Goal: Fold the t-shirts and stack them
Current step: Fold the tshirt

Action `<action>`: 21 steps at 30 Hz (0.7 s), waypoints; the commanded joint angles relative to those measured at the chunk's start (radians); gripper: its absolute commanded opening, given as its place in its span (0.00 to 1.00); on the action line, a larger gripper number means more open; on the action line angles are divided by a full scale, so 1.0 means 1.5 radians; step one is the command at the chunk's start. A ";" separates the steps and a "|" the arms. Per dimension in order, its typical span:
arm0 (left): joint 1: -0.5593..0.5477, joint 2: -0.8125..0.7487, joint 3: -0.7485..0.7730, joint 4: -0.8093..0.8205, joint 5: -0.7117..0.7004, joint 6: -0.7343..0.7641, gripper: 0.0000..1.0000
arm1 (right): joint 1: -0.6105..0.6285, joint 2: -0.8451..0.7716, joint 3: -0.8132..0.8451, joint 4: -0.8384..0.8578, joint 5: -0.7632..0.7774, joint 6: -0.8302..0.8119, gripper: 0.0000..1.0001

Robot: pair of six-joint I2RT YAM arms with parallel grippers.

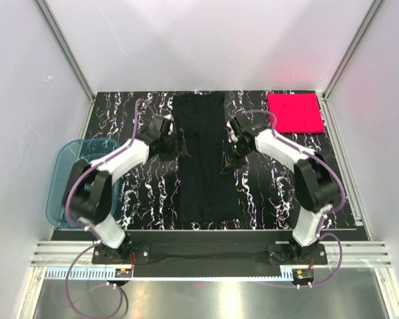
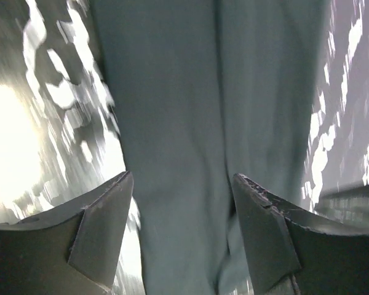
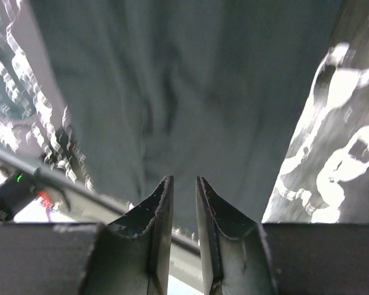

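Note:
The black t-shirt (image 1: 201, 159) lies flat as a long narrow strip down the middle of the table. The pink-red t-shirt (image 1: 294, 111) sits as a neat square at the back right corner. My left gripper (image 1: 179, 146) hovers at the black shirt's left edge. In the left wrist view the left gripper (image 2: 183, 184) stands wide open over the black cloth (image 2: 203, 92), holding nothing. My right gripper (image 1: 228, 158) is at the shirt's right edge. In the right wrist view the right gripper (image 3: 183, 179) shows a narrow gap with nothing in it, the cloth (image 3: 190, 80) beneath.
A translucent blue tub (image 1: 70, 179) stands at the table's left edge beside the left arm. The tabletop (image 1: 146, 199) is black with white marbling. White walls and metal posts close in the back and both sides.

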 commanded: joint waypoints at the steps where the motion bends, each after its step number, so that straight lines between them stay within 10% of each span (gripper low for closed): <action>1: 0.051 0.067 0.080 0.119 0.037 0.046 0.70 | -0.001 0.060 0.124 0.001 0.055 -0.046 0.28; 8: 0.083 0.210 0.198 0.301 0.063 0.026 0.53 | -0.059 0.213 0.352 0.101 0.089 -0.061 0.14; 21: 0.149 0.497 0.432 0.543 0.132 -0.212 0.28 | -0.159 0.599 0.781 0.270 -0.173 0.080 0.12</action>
